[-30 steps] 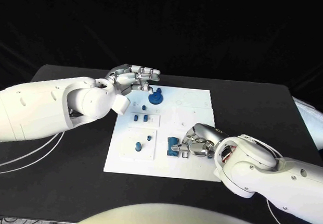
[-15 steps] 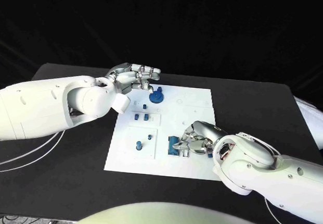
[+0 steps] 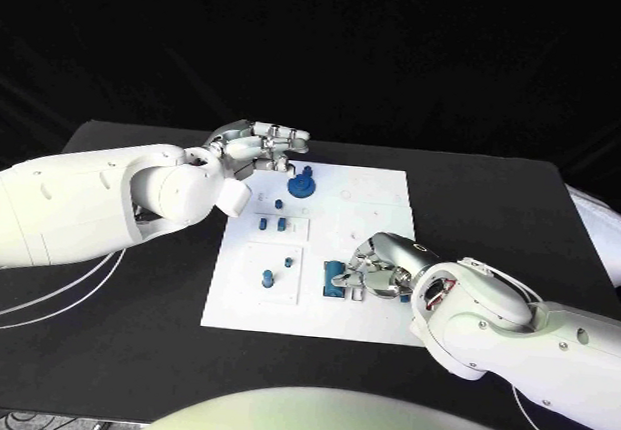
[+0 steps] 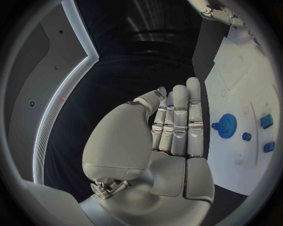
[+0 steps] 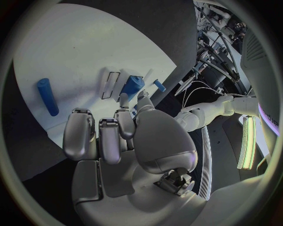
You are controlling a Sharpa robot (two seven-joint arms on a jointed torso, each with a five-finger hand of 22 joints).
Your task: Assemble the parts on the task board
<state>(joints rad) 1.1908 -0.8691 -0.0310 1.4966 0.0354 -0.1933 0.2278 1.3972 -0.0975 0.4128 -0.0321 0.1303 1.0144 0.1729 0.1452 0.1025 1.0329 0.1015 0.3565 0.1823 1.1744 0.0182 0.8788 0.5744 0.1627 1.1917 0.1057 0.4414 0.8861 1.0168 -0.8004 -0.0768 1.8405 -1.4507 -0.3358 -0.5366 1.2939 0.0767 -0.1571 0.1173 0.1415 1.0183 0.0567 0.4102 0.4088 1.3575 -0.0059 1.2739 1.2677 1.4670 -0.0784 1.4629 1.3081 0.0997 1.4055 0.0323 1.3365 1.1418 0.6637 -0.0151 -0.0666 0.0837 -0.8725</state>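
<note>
In the middle of the black table (image 3: 128, 331) the white task board (image 3: 376, 205) is lying flat, with bare tabletop being left open around all of its edges. At the board's far edge the left hand (image 3: 254, 146) is being held with fingers straight and together, nothing gripped, just beside a blue gear-shaped part (image 3: 302, 185) standing on the board. Over the board's near right portion the right hand (image 3: 379, 268) is being kept curled above a blue block part (image 3: 335, 278); whether that part is being gripped cannot be told. Small blue pegs (image 3: 270, 226) are being shown on the board's left part.
</note>
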